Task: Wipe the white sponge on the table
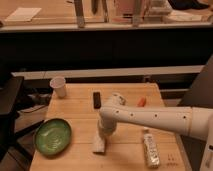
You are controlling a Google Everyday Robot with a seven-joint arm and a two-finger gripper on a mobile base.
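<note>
The white sponge (pixel 99 144) lies on the light wooden table (pixel 75 107), near the front middle. My white arm reaches in from the right, and my gripper (pixel 103 133) points down right over the sponge, touching or holding its top end. The gripper's tips are hidden behind the wrist and the sponge.
A green plate (pixel 52 136) sits at the front left. A white paper cup (pixel 59 86) stands at the back left. A black bar (pixel 96 99) lies at the back middle, a small orange thing (pixel 141 101) to its right. A clear bottle (pixel 150 148) lies at the front right.
</note>
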